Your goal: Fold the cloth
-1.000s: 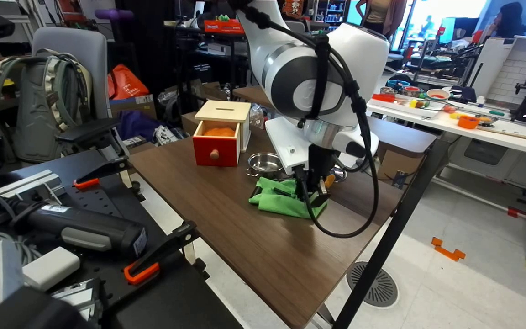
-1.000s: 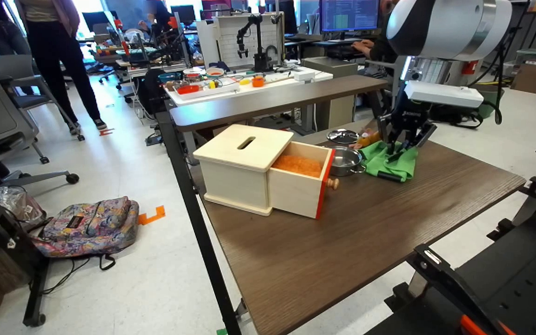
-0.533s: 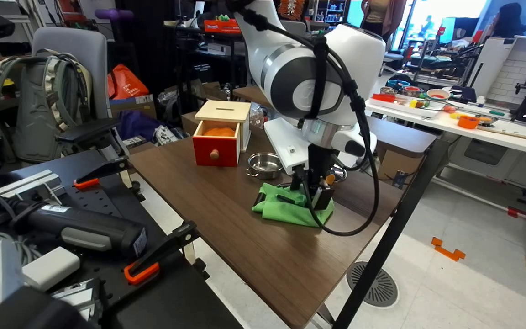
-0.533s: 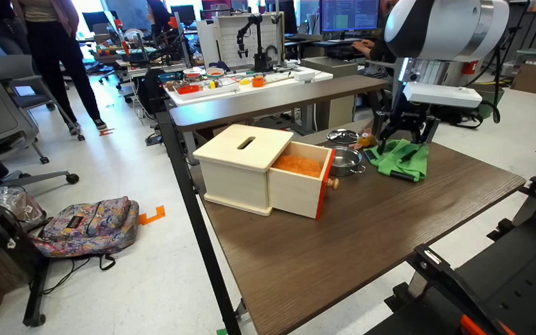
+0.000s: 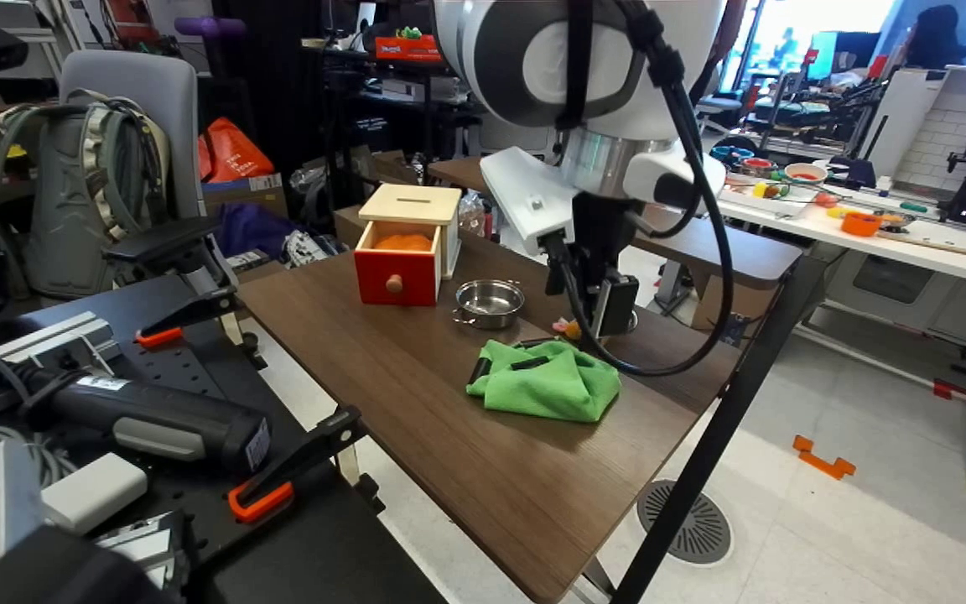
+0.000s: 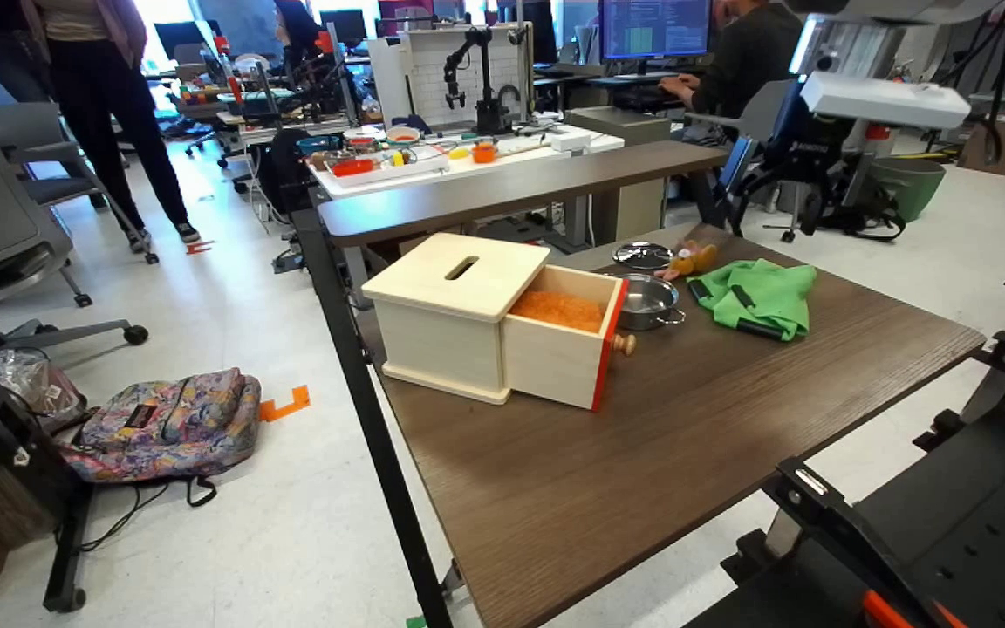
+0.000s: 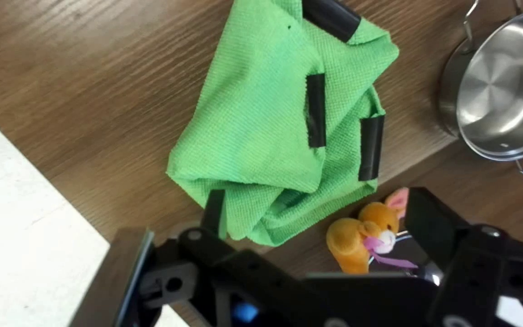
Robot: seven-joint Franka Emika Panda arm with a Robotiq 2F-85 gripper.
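Green cloth (image 5: 546,390) on table (image 5: 466,453), below and apart from end effector (image 7: 316,206); jaws spread wide.

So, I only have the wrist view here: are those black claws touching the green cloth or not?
Observer: Not touching: in an exterior view the gripper hangs higher than the green cloth, with a gap between them.
Visitor: Ah! Anything past the shiny pot that I'm missing?
Observer: Yes: both exterior views show a wooden box with its red-fronted drawer pulled partly out.
Visitor: What's in the drawer?
Observer: Something orange; I can't tell what it is.
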